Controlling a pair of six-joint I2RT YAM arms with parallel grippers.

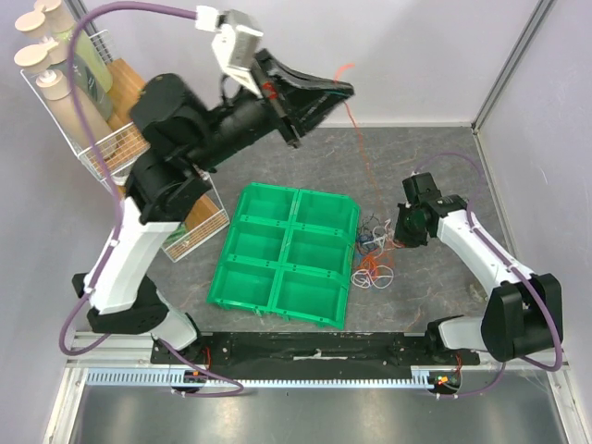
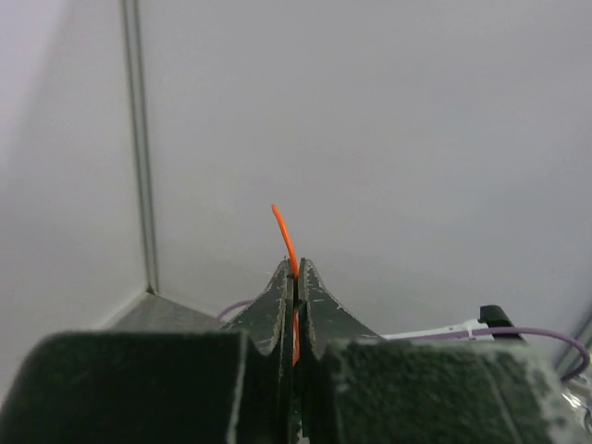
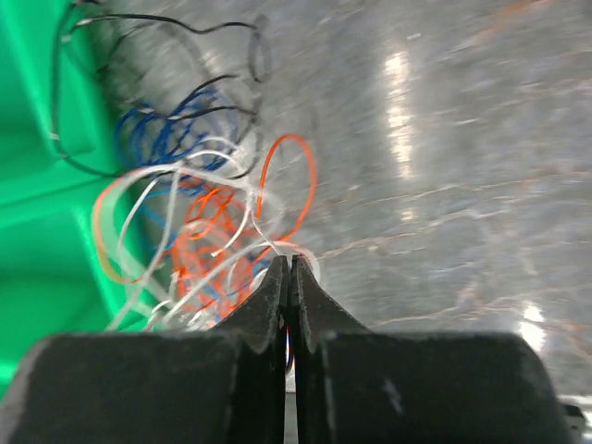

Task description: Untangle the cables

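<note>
A tangle of orange, white, blue and black cables (image 1: pixel 372 252) lies on the grey table just right of the green tray (image 1: pixel 242 289). My left gripper (image 1: pixel 346 90) is raised high at the back. It is shut on an orange cable (image 1: pixel 363 157) that runs down to the tangle. In the left wrist view the orange cable (image 2: pixel 284 231) sticks out past the closed fingertips (image 2: pixel 280 289). My right gripper (image 1: pixel 400 239) is low at the tangle's right edge. In the right wrist view it (image 3: pixel 289 264) is shut on strands of the tangle (image 3: pixel 199 231), with a white strand leaving the tips.
The green tray (image 3: pixel 37 203) has six compartments and stands mid-table. A white wire rack with bottles (image 1: pixel 55 65) and a wire basket (image 1: pixel 202 222) stand at the left. Walls close the back and right sides.
</note>
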